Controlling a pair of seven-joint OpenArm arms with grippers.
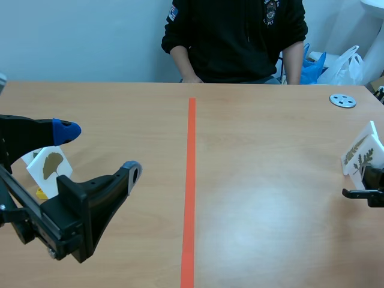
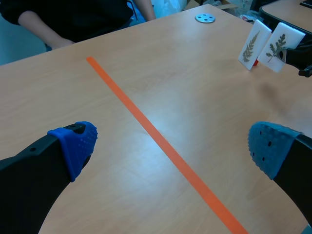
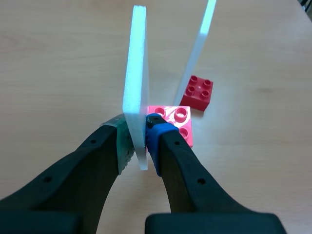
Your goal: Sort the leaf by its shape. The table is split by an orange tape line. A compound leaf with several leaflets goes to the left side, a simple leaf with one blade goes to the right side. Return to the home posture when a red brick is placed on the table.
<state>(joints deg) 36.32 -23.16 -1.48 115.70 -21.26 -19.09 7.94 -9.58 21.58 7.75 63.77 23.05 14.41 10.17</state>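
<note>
right gripper (image 3: pixel 139 141): clamped on the lower part of the held leaf card (image 3: pixel 136 68), one pad on each face. the card stands upright, edge toward the wrist camera.
held leaf card location: near the right edge of the table (image 1: pixel 270 228), well right of the tape line (image 1: pixel 191 180). its leaf shows several leaflets, so it reads as compound and belongs on the left side.
grip rationale: a low clamp on the faces probably keeps the card vertical and the leaf uncovered for carrying.
second card (image 3: pixel 197 44): just behind the held one, tilted, seated in a dark red brick (image 3: pixel 196 91) that serves as its stand.
pink-red brick (image 3: pixel 171 123): beside the right gripper's blue-padded finger, likely the held card's stand. whether the card sits in it cannot be told.
left gripper (image 1: pixel 99 151): fingers wide apart, nothing between them, above the left half.
fan-leaf card (image 1: pixel 51 165): behind the left gripper, upright on a yellow brick (image 1: pixel 41 193). it has a single blade, so it appears wrongly sided.
writing: none legible on cards or bricks. the emblems on the garment of the person (image 1: pixel 234 36) are too small to read.
</note>
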